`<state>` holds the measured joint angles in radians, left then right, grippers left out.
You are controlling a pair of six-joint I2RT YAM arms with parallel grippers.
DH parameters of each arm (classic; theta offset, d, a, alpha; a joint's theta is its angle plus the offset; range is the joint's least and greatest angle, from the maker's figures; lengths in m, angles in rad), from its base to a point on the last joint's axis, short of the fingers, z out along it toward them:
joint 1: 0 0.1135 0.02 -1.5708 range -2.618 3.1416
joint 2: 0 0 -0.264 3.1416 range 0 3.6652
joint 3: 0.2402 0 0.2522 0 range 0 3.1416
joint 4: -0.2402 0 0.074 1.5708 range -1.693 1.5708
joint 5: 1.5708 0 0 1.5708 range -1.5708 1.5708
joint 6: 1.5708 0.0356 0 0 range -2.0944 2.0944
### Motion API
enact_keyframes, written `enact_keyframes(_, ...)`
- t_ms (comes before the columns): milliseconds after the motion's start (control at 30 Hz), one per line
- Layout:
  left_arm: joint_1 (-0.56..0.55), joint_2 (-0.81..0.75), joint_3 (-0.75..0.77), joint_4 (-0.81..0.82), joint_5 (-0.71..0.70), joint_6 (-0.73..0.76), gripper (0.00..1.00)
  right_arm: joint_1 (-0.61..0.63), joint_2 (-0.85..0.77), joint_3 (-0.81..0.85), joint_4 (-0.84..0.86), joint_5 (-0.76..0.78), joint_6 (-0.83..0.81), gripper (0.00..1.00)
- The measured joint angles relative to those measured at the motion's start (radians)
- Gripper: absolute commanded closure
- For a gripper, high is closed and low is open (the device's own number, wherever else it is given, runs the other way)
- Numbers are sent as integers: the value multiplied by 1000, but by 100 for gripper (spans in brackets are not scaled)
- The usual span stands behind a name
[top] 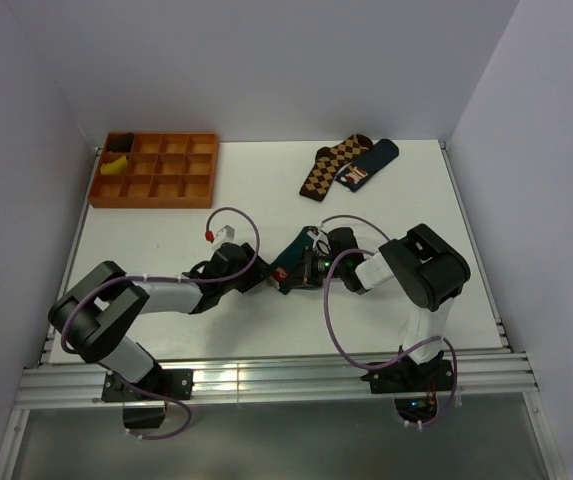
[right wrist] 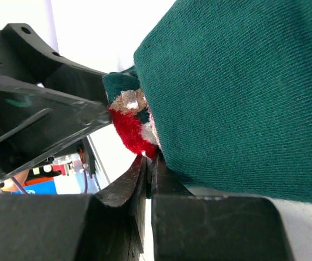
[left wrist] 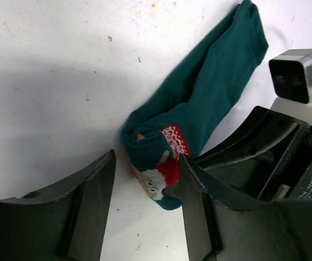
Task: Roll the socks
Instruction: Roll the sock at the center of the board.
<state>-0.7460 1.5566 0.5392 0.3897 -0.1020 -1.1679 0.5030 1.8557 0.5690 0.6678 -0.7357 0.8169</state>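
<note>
Top external: dark teal-green fabric socks (top: 294,256) lie mid white desk (top: 266,200), mostly covered by the two arms' heads, so the roll is hard to make out here. The left end effector (top: 266,278) comes in from the left and the right end effector (top: 311,270) from the right, both at the socks; the jaw states are unreadable from this height. Far left is an orange compartment tray (top: 156,170) with a small yellow item (top: 114,166), too small to identify. At the far edge lie a brown-black argyle sock (top: 328,166) and a dark navy sock (top: 371,162). Left wrist: the socks (left wrist: 210,92) run away up-right, the near end curled into a partial roll showing a red-white patch; whether this is one layer or two I cannot tell. The left end effector (left wrist: 147,157) is about half open, straddling the roll and gripping nothing; the right-hand finger touches the roll, the other stands apart. Right wrist: the socks (right wrist: 237,87) fill the upper right of the frame, their far end cut off. The right end effector (right wrist: 147,163) is closed tight, tips against the red patch edge; pinched fabric not discernible. One of the left end effector's fingers (right wrist: 47,114) sits just beside the roll.
</note>
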Motion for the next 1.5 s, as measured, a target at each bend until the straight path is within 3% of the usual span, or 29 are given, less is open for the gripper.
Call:
enact_keyframes(200,0,7,0,-7,0,1,50,0,0,0,0,0,0,100)
enact_keyframes(533,0,53,22,1,11,3,73,0,-1,8,-18,-1,-10,100)
enact_keyframes(667,0,60,37,-11,16,6,100,0,-18,10,-41,13,-35,95)
enact_keyframes(800,0,72,76,-52,25,25,100,5,-68,6,-92,64,-85,75)
enact_keyframes(933,-4,77,120,-120,25,50,100,28,-163,-7,-177,156,-157,62)
enact_keyframes(1267,-15,76,208,-293,-24,110,100,125,-483,-22,-354,464,-348,52)
enact_keyframes(1500,-18,77,271,-426,-39,134,100,312,-546,-83,-331,715,-514,44)
